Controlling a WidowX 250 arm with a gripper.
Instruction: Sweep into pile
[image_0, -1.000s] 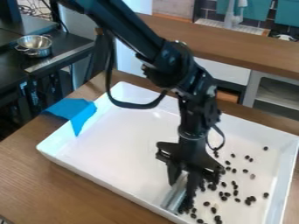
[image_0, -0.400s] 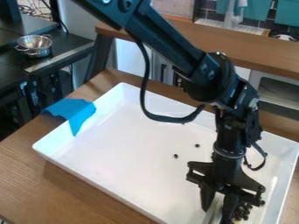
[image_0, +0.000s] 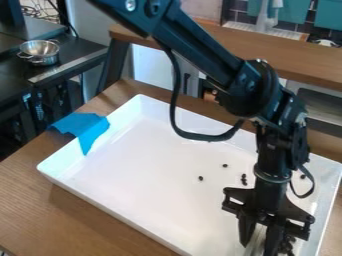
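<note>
Near the tray's near end, toward its right side, the black gripper (image_0: 259, 244) points downward, its jaws grasping a pale, straight-edged tool (image_0: 255, 243) with a smooth sheen. Just beside it lie small, dark, rounded beans (image_0: 288, 242), bunched and partly hidden. Farther back, a few loose beans (image_0: 244, 179) dot the floor of the tray (image_0: 147, 160), a glossy white rectangle with raised walls. A matte blue sheet (image_0: 87, 127) drapes over its left rim. Beneath extends the wood-grained table (image_0: 73, 205); beyond, at far left, a shiny, round metal pot (image_0: 40, 52).
</note>
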